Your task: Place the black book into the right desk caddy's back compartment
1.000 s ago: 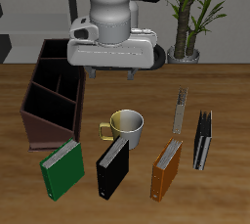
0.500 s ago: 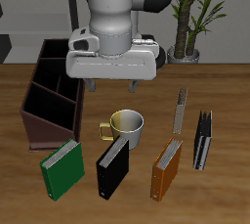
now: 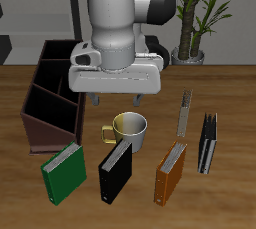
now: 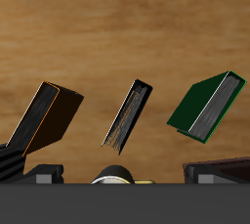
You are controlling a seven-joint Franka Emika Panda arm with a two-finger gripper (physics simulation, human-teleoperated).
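The black book (image 3: 115, 171) stands upright near the table's front edge, between a green book (image 3: 63, 170) and an orange-brown book (image 3: 171, 170). In the wrist view the black book (image 4: 127, 115) shows its page edges. My gripper (image 3: 117, 99) is open and empty. It hangs above the table just behind a mug (image 3: 128, 128), well back from the black book. The right desk caddy (image 3: 50, 95) is a long dark brown box at the table's side, with inner dividers. I cannot tell from here which of its end sections is the back compartment.
A dark grey book (image 3: 207, 141) and a thin upright book (image 3: 185, 113) stand beside the orange-brown one. A potted plant (image 3: 192, 33) stands at the back. In the wrist view the green book (image 4: 207, 104) and the orange-brown book (image 4: 44, 118) flank the black one.
My gripper has come down and moved toward the table's front edge, closer to the mug. The books, mug and caddy have not moved.
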